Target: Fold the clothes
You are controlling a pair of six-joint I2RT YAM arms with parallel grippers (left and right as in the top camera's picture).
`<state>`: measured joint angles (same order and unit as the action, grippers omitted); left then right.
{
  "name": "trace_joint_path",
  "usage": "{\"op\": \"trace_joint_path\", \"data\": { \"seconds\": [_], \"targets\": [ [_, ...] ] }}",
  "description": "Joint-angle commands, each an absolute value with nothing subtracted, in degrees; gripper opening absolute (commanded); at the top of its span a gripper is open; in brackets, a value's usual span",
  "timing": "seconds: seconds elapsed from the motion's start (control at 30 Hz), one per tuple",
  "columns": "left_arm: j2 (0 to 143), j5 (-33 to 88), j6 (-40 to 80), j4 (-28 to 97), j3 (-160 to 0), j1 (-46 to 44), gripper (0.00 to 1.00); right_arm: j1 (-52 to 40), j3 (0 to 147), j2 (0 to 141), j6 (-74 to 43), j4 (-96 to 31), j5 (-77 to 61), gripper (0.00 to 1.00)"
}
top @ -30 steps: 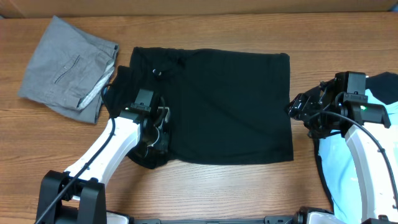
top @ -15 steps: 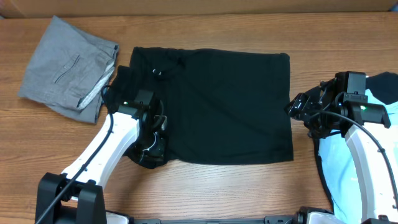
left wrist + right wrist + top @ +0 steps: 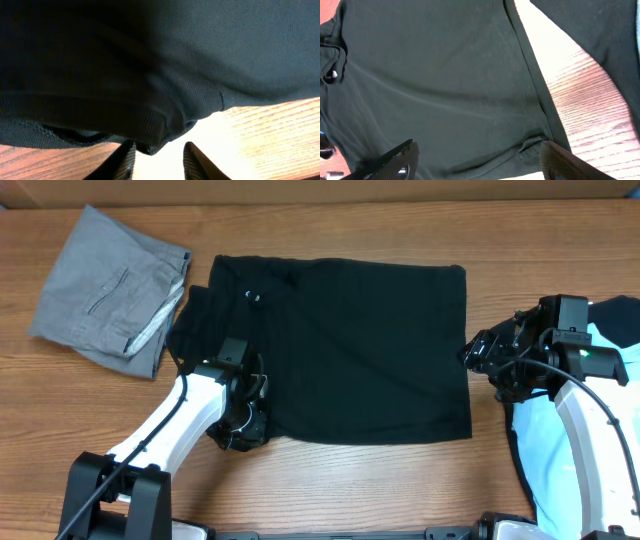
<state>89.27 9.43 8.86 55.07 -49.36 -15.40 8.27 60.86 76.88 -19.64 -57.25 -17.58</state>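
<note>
The black shirt lies spread flat in the middle of the table, with its small white logo near the far left. My left gripper sits at the shirt's near left corner. In the left wrist view its jaws stand a little apart, and a tip of the black shirt hangs between them without being pinched. My right gripper hovers at the shirt's right edge. Its fingers are spread wide above the black shirt and hold nothing.
Folded grey trousers lie at the far left of the wooden table. A light blue tee lies at the near right, under my right arm.
My left gripper has drawn back toward the near edge of the shirt's left side, and its jaws have parted. The right arm has not moved.
</note>
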Motion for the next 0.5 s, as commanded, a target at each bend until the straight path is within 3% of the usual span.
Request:
{"op": "trace_joint_path", "data": {
  "seconds": [0.0, 0.13, 0.3, 0.47],
  "targets": [
    [89.1, 9.0, 9.2, 54.8, -48.9, -15.8, 0.21, 8.5, 61.9, 76.4, -19.4, -57.1, -17.5, 0.8],
    [89.1, 8.8, 9.0, 53.9, -48.9, -15.8, 0.15, 8.5, 61.9, 76.4, -19.4, -57.1, -17.5, 0.8],
    [89.1, 8.8, 8.1, 51.1, -48.8, -15.8, 0.14, 8.5, 61.9, 76.4, -19.4, -57.1, -17.5, 0.8],
    [89.1, 11.6, 8.1, 51.6, -48.9, -15.8, 0.04, 8.5, 61.9, 76.4, -19.4, -57.2, -17.5, 0.8]
  ]
}}
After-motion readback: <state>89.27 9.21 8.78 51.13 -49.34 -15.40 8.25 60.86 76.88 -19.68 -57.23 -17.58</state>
